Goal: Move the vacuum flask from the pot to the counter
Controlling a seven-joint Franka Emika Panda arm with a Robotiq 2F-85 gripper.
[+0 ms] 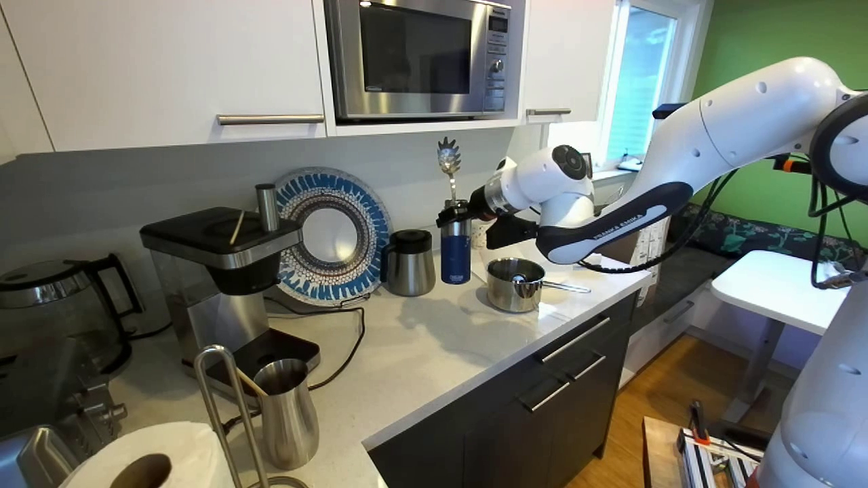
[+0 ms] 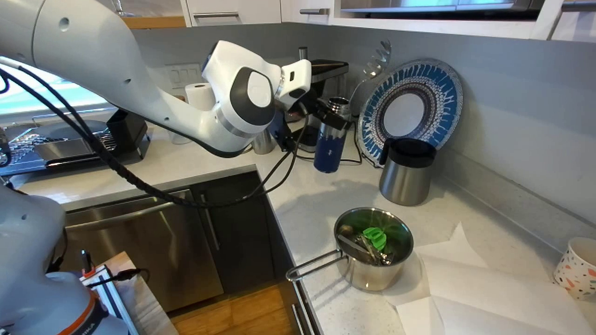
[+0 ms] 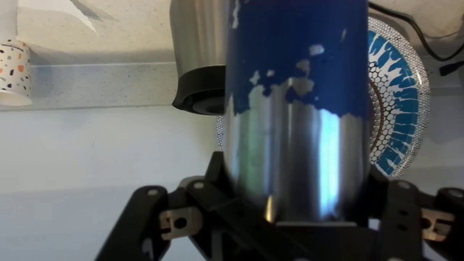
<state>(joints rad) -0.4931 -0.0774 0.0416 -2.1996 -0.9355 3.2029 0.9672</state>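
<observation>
The vacuum flask (image 1: 456,257) is a dark blue cylinder with a bare steel upper part and an open mouth, also in the exterior view (image 2: 328,149) and the wrist view (image 3: 297,54). My gripper (image 1: 456,214) is shut around its steel upper part, also in the wrist view (image 3: 296,163). The flask is nearly upright and raised above the pale counter (image 1: 407,359), with a shadow below. A metal spaghetti server (image 1: 449,159) stands behind the flask. The steel pot (image 1: 514,298) stands apart from the flask; its contents, including a green item, show in an exterior view (image 2: 375,274).
A steel jug (image 1: 411,271) stands beside the flask, with a patterned round plate (image 1: 291,271) behind. A coffee maker (image 1: 224,257), steel pitcher (image 1: 290,420) and paper roll (image 1: 183,454) stand further along. White paper (image 2: 503,288) and a speckled cup (image 2: 577,270) lie past the pot.
</observation>
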